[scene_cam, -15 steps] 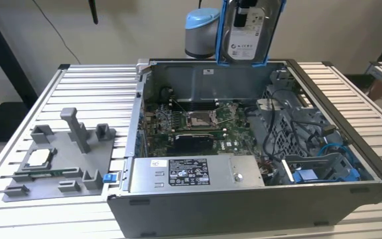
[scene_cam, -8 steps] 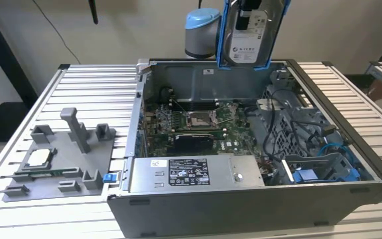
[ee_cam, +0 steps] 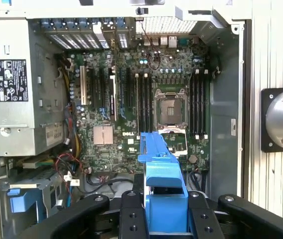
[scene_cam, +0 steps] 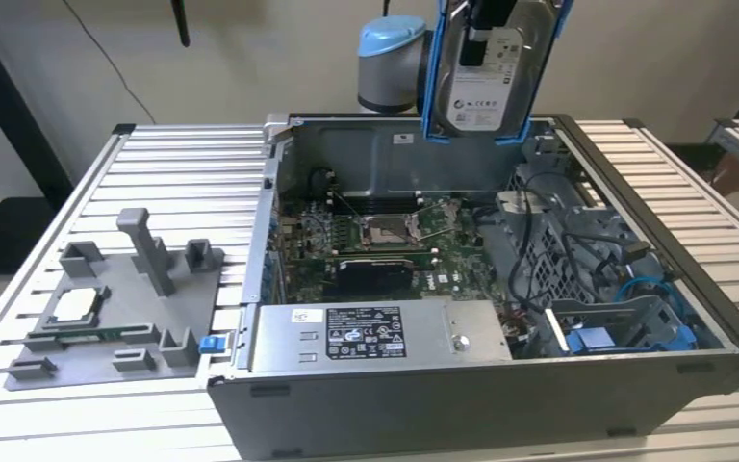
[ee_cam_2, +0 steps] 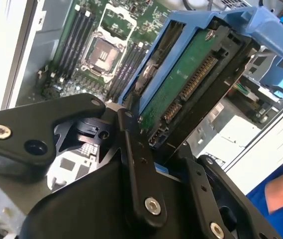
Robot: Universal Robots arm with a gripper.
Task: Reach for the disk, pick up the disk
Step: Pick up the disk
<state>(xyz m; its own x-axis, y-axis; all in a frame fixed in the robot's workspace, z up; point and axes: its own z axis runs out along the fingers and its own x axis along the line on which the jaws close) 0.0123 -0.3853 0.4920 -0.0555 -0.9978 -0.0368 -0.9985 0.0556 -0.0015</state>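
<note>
silver-grey metal disk in bright blue plastic bracket (scene_cam: 496, 72) hangs upright above the open grey computer case (scene_cam: 498, 385); black gripper (ee_cam_2: 153, 144) fingers (ee_cam_2: 136, 164) clamped on its upper edge.

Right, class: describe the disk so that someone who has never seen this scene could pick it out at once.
Start at the open computer case on the slatted table. Above its far wall, the gripper holds the disk upright in the air. It is a silver-grey drive with a white label in a blue bracket, unlike the bare blue bracket down inside the case.
</note>
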